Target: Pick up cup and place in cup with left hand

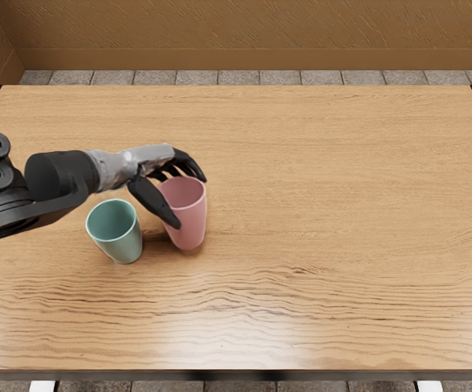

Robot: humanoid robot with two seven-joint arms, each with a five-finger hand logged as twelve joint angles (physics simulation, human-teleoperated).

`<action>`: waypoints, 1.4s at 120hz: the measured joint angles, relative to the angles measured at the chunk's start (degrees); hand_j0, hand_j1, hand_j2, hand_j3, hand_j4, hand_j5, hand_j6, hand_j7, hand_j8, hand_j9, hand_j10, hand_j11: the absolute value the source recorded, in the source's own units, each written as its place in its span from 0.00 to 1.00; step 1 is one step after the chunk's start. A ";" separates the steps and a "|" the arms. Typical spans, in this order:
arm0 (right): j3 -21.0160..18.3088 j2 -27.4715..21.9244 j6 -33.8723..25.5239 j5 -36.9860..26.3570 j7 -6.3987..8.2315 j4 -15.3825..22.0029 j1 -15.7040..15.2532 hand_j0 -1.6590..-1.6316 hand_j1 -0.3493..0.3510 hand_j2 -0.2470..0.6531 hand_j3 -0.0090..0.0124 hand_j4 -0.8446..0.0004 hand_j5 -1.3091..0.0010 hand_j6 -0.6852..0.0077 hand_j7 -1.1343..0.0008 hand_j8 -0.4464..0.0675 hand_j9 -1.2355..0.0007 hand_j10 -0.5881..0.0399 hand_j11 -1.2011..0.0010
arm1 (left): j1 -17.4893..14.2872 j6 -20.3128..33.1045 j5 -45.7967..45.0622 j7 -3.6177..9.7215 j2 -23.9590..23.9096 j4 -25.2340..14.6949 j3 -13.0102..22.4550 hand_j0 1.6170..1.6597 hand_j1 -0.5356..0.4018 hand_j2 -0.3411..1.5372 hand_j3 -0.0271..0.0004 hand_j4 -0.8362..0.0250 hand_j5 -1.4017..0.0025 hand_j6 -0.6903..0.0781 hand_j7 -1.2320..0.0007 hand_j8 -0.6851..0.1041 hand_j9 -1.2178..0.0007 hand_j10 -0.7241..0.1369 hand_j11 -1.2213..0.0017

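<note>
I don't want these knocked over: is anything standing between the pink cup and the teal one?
No other object is visible between the pink cup and the teal cup; only the left robot hand, at the pink cup, reaches partly over the gap.

Wood-grained table (342,204); on it, teal cup (122,244) upright, pink cup (191,226) just beside, also upright.

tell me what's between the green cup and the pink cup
In the head view, a narrow strip of tabletop, with part of the left hand reaching over it.
</note>
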 joint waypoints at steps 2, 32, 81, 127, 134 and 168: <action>0.00 0.00 0.00 0.00 0.00 0.00 0.00 0.04 0.03 0.27 0.42 0.98 0.98 0.97 0.98 0.84 0.98 0.91 0.98 | 0.04 -0.49 -0.03 0.00 0.39 0.02 -0.44 0.88 0.43 0.25 0.99 0.50 0.50 0.56 0.44 0.53 0.44 0.39 0.44; 0.00 0.00 0.01 0.00 0.00 -0.01 0.00 0.04 0.03 0.27 0.42 0.98 0.98 0.97 0.98 0.84 0.98 0.91 0.98 | 0.04 -9.79 -0.40 0.26 6.97 0.25 -7.39 0.87 0.48 0.23 0.99 0.46 0.50 0.52 0.44 0.50 0.43 0.36 0.44; 0.00 0.00 0.00 0.00 0.00 0.00 -0.01 0.04 0.03 0.27 0.42 0.98 0.98 0.97 0.98 0.84 0.98 0.91 0.98 | 0.78 -23.52 -0.69 0.62 18.32 0.02 -17.06 0.84 0.54 0.19 0.99 0.42 0.50 0.45 0.44 0.43 0.44 0.30 0.44; 0.00 0.00 0.01 0.00 0.00 0.00 -0.01 0.04 0.03 0.27 0.42 0.98 0.98 0.97 0.98 0.84 0.98 0.91 0.98 | 2.16 -30.42 -0.99 0.64 26.64 -0.39 -18.98 0.83 0.55 0.18 0.99 0.40 0.51 0.45 0.44 0.43 0.44 0.29 0.43; 0.00 0.00 0.00 0.00 0.00 0.00 0.00 0.04 0.03 0.27 0.42 0.98 0.98 0.97 0.98 0.84 0.98 0.91 0.98 | 3.18 -30.39 -1.03 0.60 27.44 -0.41 -19.00 0.83 0.56 0.18 0.99 0.40 0.51 0.46 0.43 0.43 0.44 0.29 0.43; 0.00 0.00 0.00 0.00 0.00 0.00 0.01 0.04 0.03 0.27 0.42 0.98 0.98 0.97 0.98 0.84 0.98 0.91 0.98 | 5.47 -27.32 -0.51 0.37 27.75 -0.37 -19.03 0.82 0.56 0.18 0.99 0.40 0.51 0.46 0.43 0.43 0.44 0.29 0.43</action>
